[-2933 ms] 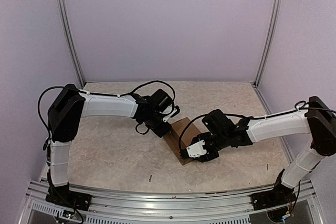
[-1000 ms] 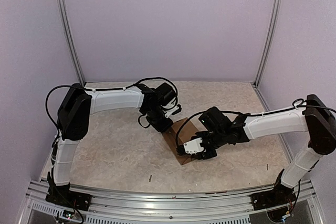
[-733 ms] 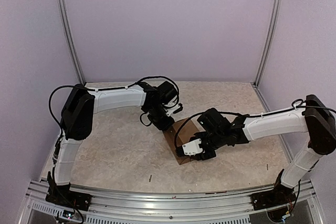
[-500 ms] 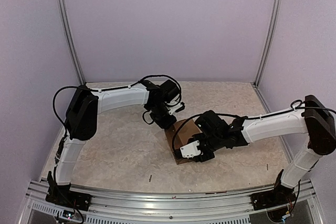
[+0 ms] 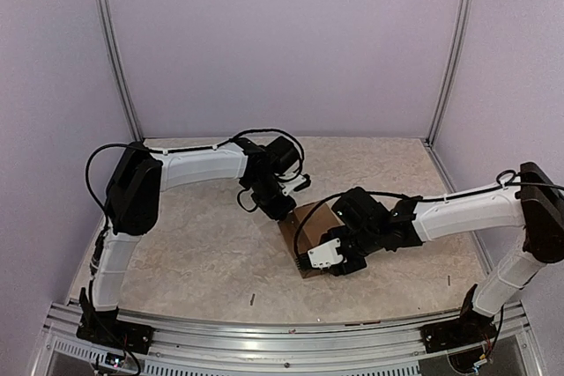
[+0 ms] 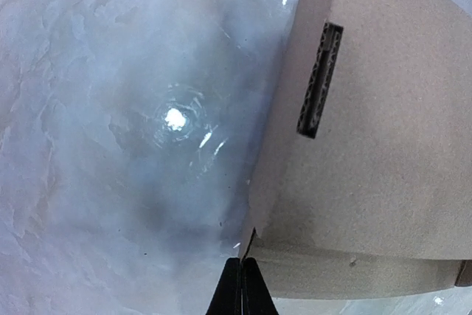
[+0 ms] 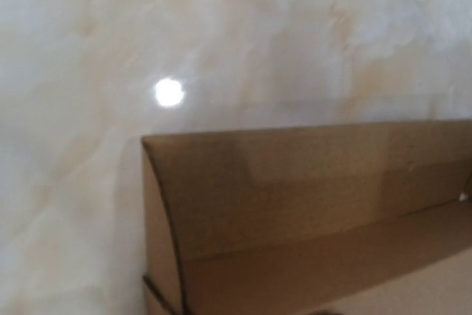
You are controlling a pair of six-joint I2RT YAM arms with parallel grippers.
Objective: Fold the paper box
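Box (image 5: 308, 224) is flanked by both arms | left pincer (image 6: 240, 287) is pressed together at its far corner | right pincer (image 5: 314, 260) is set over the near edge, spread cannot be told

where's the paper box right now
Top view: the paper box lies near the middle of the table, left fingers at its far-left corner, right arm over its near side.

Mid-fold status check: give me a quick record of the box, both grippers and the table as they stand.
box: brown cardboard, lying on the table, between both grippers
slot: narrow cut in the box's top panel, nothing in it
left gripper: fingers together, at the box's corner
right gripper: over the box's near end; fingers not visible
table: pale marbled top
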